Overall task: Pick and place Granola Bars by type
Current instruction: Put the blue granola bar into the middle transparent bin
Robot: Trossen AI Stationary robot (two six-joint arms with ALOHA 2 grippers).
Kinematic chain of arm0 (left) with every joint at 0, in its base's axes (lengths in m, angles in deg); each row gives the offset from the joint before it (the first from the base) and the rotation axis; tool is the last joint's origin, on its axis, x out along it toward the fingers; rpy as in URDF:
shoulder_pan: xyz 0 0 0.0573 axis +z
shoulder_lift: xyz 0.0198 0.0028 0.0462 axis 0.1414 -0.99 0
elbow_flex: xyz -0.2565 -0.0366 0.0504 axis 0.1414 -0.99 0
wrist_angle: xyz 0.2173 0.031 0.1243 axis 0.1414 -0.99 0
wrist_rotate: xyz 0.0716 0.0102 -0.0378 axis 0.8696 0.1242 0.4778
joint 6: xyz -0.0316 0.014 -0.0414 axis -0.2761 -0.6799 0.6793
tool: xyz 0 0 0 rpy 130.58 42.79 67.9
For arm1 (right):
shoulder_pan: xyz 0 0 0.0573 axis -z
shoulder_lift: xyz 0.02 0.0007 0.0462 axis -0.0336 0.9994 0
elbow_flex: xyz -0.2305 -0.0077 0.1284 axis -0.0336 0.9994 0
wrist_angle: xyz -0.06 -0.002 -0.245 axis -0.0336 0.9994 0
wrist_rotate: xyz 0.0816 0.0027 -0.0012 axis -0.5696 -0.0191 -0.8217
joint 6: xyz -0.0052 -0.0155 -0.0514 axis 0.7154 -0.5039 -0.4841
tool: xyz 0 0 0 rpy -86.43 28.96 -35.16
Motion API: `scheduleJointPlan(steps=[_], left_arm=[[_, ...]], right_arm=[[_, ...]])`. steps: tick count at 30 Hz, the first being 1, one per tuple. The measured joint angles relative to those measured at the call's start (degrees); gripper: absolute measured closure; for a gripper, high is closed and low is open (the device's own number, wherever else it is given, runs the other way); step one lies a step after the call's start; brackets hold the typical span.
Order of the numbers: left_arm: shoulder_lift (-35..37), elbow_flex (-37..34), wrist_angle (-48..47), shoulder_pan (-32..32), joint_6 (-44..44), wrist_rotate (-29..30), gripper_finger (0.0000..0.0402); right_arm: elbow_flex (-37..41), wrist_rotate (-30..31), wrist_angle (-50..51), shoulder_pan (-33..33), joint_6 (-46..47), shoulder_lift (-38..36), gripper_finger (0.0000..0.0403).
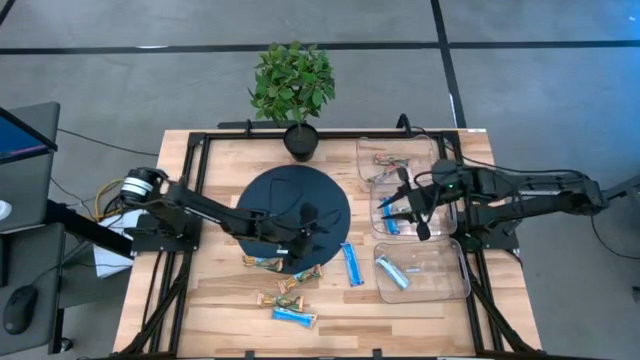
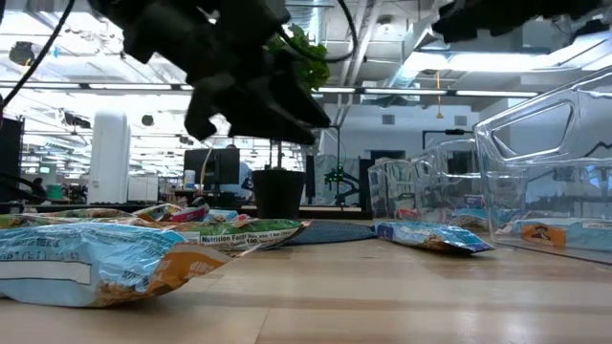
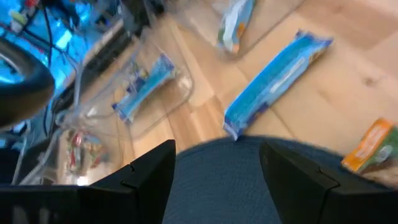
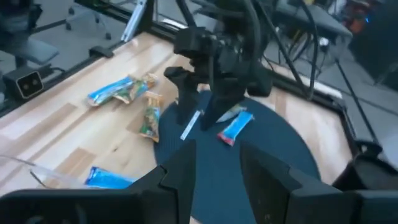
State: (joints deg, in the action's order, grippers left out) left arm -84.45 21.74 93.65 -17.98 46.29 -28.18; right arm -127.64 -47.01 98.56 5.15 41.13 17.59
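Granola bars lie loose on the wood near the table's front: a blue one [image 1: 352, 265] beside the round dark mat [image 1: 270, 195], another blue one [image 1: 293, 316], and green-brown ones [image 1: 265, 262] [image 1: 298, 282]. My left gripper [image 1: 312, 228] hangs open over the mat's near right part, short of the blue bar [image 3: 277, 78], with nothing between its fingers. My right gripper [image 1: 405, 207] hovers over the clear trays at the right, its fingers [image 4: 180, 177] apart and empty. A thin white strip [image 4: 191, 124] shows by the left gripper.
Three clear trays stand in a row at the right: the far one [image 1: 395, 155] holds red-orange bars, the middle one [image 1: 388, 220] a blue bar, the near one [image 1: 425, 272] another blue bar. A potted plant [image 1: 295, 90] stands at the far edge.
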Motion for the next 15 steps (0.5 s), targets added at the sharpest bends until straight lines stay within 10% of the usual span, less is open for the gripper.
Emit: scheduleJointPlan(steps=[15], left_arm=[[-9.46,5.4,3.51,5.71,-0.74,-25.48,0.0173]], right_arm=[[2.52,-0.1,-4.59,-0.89,-0.76,4.28,0.0285]])
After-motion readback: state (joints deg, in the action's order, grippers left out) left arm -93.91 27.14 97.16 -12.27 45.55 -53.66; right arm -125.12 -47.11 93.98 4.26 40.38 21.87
